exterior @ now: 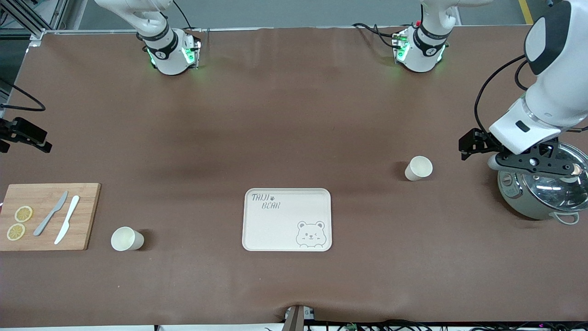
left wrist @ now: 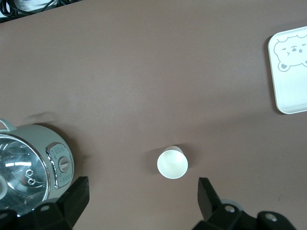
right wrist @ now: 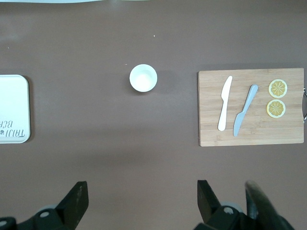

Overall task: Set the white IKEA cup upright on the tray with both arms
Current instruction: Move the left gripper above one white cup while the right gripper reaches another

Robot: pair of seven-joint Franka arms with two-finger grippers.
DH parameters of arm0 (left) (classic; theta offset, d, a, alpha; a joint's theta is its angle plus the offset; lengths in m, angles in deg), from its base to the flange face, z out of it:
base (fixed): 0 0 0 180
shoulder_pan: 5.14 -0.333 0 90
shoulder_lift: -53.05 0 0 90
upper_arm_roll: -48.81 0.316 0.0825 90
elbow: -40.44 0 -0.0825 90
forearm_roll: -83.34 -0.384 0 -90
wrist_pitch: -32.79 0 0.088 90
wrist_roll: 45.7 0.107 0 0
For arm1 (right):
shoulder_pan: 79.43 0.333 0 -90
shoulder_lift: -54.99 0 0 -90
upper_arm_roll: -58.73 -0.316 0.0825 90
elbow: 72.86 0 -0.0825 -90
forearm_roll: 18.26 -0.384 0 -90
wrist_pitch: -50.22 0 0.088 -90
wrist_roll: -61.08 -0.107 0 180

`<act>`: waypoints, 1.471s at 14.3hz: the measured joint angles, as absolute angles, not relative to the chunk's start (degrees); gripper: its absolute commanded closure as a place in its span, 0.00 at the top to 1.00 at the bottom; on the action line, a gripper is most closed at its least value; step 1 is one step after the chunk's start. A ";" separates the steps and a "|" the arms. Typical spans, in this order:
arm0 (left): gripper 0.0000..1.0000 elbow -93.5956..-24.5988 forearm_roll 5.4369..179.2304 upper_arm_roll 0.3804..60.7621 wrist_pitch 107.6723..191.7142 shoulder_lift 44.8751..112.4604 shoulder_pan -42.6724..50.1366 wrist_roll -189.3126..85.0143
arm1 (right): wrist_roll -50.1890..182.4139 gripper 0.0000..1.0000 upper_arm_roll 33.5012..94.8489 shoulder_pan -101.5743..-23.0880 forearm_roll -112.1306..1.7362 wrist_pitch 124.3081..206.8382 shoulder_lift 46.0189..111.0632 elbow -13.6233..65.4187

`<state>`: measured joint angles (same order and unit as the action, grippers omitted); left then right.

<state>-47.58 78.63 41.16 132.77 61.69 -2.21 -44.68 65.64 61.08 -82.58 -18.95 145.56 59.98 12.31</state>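
Note:
The cream tray (exterior: 275, 230) with "TAIJI BEAR" lettering and a bear face lies mid-table, near the front camera; its corner shows in the left wrist view (left wrist: 290, 81) and its edge in the right wrist view (right wrist: 12, 108). One white cup (exterior: 418, 168) stands upright toward the left arm's end, mouth up (left wrist: 171, 164). A second white cup (exterior: 127, 239) stands upright toward the right arm's end (right wrist: 143, 78). My left gripper (exterior: 535, 164) is open and empty (left wrist: 142, 201), up over the pot's edge beside the first cup. My right gripper (right wrist: 142, 201) is open and empty, high above the table, at the left edge of the front view.
A grey pot with a glass lid (exterior: 542, 195) stands at the left arm's end (left wrist: 29, 167). A wooden cutting board (exterior: 82, 216) with two knives and two lemon slices lies at the right arm's end (right wrist: 252, 134), beside the second cup.

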 measured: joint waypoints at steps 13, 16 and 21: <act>1.00 -49.51 78.63 35.86 138.26 68.84 1.87 -52.97 | 65.63 1.00 60.93 -82.60 -19.12 148.63 60.67 12.37; 1.00 -50.41 78.63 35.91 140.75 72.36 1.03 -52.69 | 65.64 1.00 60.09 -82.22 -19.20 150.40 62.30 12.49; 1.00 -63.06 78.63 35.92 154.03 71.62 0.29 -52.49 | 65.59 1.00 59.80 -78.86 -19.20 155.61 68.25 12.76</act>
<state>-63.06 78.63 35.92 154.03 71.62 0.29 -52.49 65.59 59.80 -78.86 -19.20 155.61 68.25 12.76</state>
